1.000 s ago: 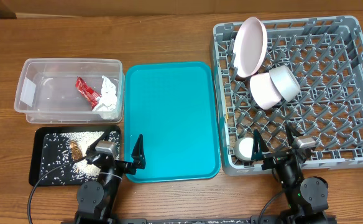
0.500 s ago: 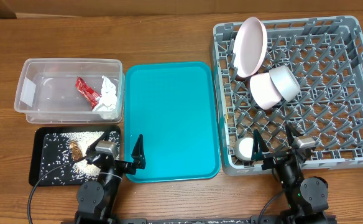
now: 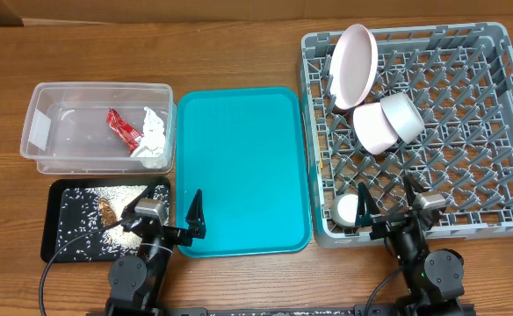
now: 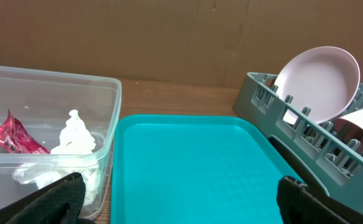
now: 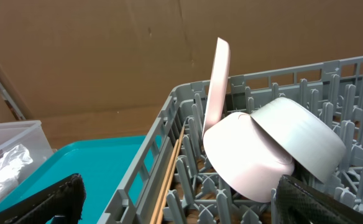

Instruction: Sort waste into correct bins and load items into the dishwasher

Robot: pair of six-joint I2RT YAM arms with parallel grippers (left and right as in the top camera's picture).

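1. We are seeing the left gripper (image 3: 162,218) and right gripper (image 3: 386,204) gaping wide, empty.
2. Only overhead is showing rice (image 3: 81,215) in the black tray (image 3: 49,239).
3. Only the right wrist is showing chopsticks (image 5: 169,171) along the left wall of the rack (image 5: 183,99).

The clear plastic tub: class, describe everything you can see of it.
The clear plastic tub is rectangular with rounded corners, see-through walls and a thicker rim, lidless and upright on the wooden table. It sits close left of the teal tray, just beyond the black tray. Toward its right end lie a crinkled red wrapper and a crumpled white tissue.
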